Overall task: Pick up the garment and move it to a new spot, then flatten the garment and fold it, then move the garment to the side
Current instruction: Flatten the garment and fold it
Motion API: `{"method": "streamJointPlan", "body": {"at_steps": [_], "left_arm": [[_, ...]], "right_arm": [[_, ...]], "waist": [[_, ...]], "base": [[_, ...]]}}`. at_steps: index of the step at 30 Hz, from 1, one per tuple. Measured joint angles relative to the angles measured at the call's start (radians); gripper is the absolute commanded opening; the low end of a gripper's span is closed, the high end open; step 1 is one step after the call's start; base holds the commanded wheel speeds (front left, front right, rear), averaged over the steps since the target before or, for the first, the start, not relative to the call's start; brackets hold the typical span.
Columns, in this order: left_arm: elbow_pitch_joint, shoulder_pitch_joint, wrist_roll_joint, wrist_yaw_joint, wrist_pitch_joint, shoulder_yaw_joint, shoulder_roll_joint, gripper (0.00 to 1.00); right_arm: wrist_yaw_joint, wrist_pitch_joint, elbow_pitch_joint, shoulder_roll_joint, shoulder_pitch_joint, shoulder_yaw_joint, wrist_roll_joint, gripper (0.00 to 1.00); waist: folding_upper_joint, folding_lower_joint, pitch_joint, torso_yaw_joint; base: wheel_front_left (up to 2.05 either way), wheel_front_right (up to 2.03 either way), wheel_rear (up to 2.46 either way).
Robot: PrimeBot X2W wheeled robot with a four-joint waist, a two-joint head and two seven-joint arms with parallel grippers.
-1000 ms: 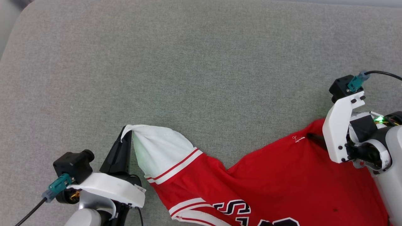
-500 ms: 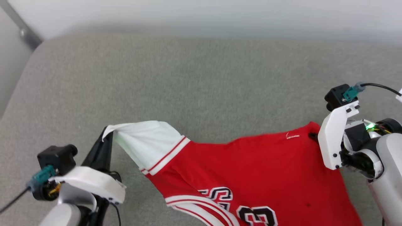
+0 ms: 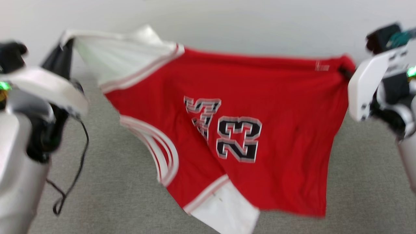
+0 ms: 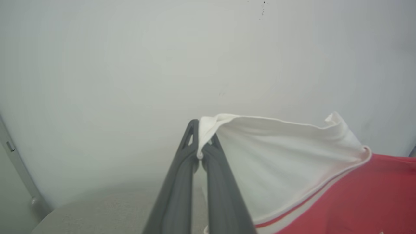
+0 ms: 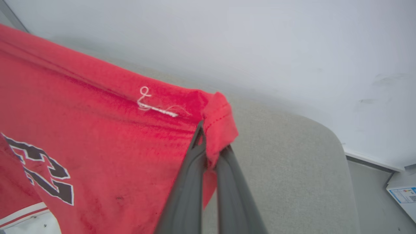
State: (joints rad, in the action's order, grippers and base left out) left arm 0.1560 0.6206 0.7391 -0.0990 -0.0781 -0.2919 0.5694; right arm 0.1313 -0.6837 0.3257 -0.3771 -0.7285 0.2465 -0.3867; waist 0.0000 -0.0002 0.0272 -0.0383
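Garment (image 3: pixel 276 113) aloft between outspread left arm (image 3: pixel 16 169), right arm (image 3: pixel 408 156)

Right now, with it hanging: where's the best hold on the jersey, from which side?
The two ends of its top edge, each from its outer side. The left gripper pinches the white sleeve cuff, the right gripper a red hemmed corner, and the garment hangs spread between them, so these holds look sound.
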Motion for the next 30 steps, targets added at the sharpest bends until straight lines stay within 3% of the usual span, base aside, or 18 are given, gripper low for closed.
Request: {"method": "streamJointPlan", "body": {"at_steps": [6, 15, 17, 23, 30], "left_arm": [[0.148, 0.291, -0.013, 0.042, 0.005, 0.013, -0.016, 0.00], [0.258, 0.713, -0.063, 0.082, 0.016, 0.040, 0.023, 0.00], [0.280, 0.849, -0.078, 0.092, 0.026, 0.046, 0.034, 0.00], [0.304, 1.018, -0.097, 0.101, 0.025, 0.048, 0.042, 0.00], [0.351, 1.084, -0.103, 0.108, 0.045, 0.047, 0.037, 0.00]], "right_arm": [[0.000, 0.076, 0.035, 0.017, -0.204, -0.055, 0.063, 0.00], [0.001, 0.151, 0.029, 0.050, -0.509, -0.144, 0.157, 0.00], [0.001, 0.200, 0.038, 0.058, -0.625, -0.163, 0.195, 0.00], [0.001, 0.285, 0.131, 0.067, -0.792, -0.169, 0.246, 0.00], [0.001, 0.390, 0.257, 0.089, -0.906, -0.141, 0.263, 0.00]], "waist": [[0.0000, 0.0000, 0.073, -0.021], [0.0000, 0.0002, 0.256, -0.043], [0.0000, 0.0003, 0.343, -0.050], [0.0000, 0.0005, 0.517, -0.061], [0.0000, 0.0005, 0.683, -0.069]], "base": [[0.00, 0.00, 0.00], [0.00, 0.00, 0.00], [0.00, 0.00, 0.00], [0.00, 0.00, 0.00], [0.00, 0.00, 0.00]]}}
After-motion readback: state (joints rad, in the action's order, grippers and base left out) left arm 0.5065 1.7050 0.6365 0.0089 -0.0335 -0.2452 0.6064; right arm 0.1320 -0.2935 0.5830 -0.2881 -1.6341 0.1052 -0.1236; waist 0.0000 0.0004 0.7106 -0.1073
